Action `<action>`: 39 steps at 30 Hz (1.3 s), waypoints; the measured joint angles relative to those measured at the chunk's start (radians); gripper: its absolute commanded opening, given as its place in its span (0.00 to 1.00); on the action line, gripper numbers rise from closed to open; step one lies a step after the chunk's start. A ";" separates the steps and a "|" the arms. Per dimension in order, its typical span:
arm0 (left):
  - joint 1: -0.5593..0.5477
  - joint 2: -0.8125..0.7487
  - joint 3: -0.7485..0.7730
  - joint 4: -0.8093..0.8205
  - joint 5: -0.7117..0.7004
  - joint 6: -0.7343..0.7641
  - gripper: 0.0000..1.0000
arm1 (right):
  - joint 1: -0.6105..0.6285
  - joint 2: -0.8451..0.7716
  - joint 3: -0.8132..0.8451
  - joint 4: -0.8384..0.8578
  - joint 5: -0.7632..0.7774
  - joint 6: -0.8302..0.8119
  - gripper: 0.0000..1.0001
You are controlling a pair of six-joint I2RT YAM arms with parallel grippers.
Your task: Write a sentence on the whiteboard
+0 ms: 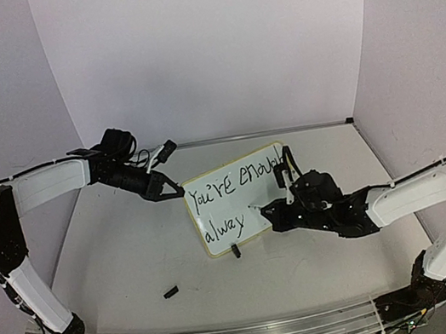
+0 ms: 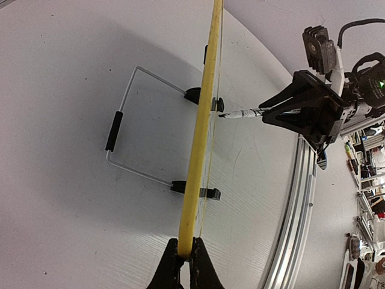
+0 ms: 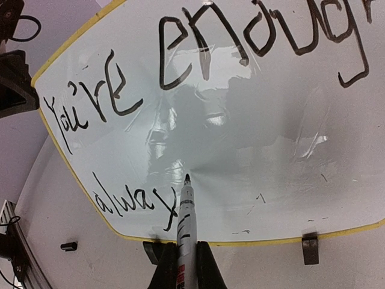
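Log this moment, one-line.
left gripper: shut on white yellow-rimmed whiteboard; right gripper: shut on white black-tipped marker, tip on board; black handwritten sentence: "You're enough / alway"

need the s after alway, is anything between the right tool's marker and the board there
Nothing visible does: the marker tip sits at the whiteboard face, just right of "alway".

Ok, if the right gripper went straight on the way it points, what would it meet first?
The whiteboard, just right of "alway"; the marker in the right gripper seems to touch it.
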 measured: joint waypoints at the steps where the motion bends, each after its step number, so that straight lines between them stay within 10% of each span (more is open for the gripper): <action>1: 0.000 0.000 0.000 0.000 0.000 0.000 0.00 | -0.004 0.000 0.000 0.000 -0.001 0.000 0.00; 39: -0.001 0.000 0.000 0.000 0.000 -0.001 0.00 | -0.024 0.032 -0.015 -0.005 -0.041 0.021 0.00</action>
